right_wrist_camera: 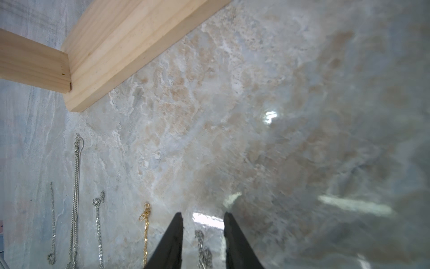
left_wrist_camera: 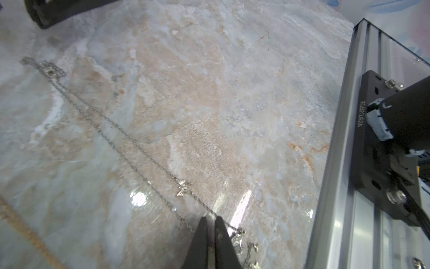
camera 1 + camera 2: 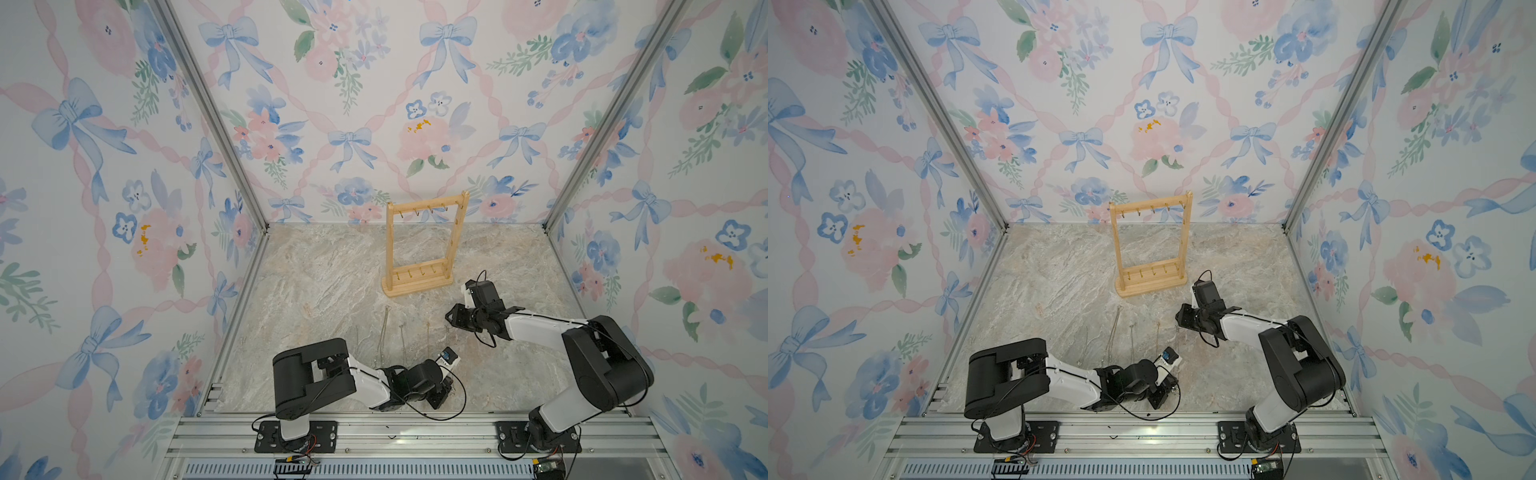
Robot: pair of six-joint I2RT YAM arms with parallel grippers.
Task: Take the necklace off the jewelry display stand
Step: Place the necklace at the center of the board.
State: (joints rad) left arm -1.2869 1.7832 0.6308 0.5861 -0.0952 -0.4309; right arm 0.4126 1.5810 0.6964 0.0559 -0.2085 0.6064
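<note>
- we've got the jewelry display stand [image 3: 417,286] standing upright just right of centre in both top views [image 3: 1152,286], towards the back of the marble tabletop [image 3: 324,270]; its gold hooks are too tiny for us to say what's on them
- the necklace [image 2: 116,134] is down on the marble, a thin silver line with a butterfly-shaped charm [image 2: 183,188], stretched out straight in the left wrist view
- the left gripper [image 2: 210,220] is nearly closed, just a thin slit between the fingers, with the tips right at that necklace; the tips cover the spot, so we honestly can't tell if they're pinching it or only touching
- past the fingers the necklace bunches up and gets cut off by the frame edge
- in a top view, lower centre, the chains [image 3: 403,343] are faint lines between the two arms, barely readable against the marble pattern
- the left arm [image 3: 374,382] covers its own fingers there
- the right gripper [image 1: 203,216] has its fingers clearly apart and holds nothing; a blurry silver chain [image 1: 202,249] lies on the table in the gap
- the right wrist view also catches a gold chain [image 1: 146,233] and three silver chains [image 1: 75,198] in a row beside it, all but the leftmost cropped at the edge
- it also shows one end of the stand's base [image 1: 130,46]
- a big part of the marble in that view is smeared, so we get no detail there
</note>
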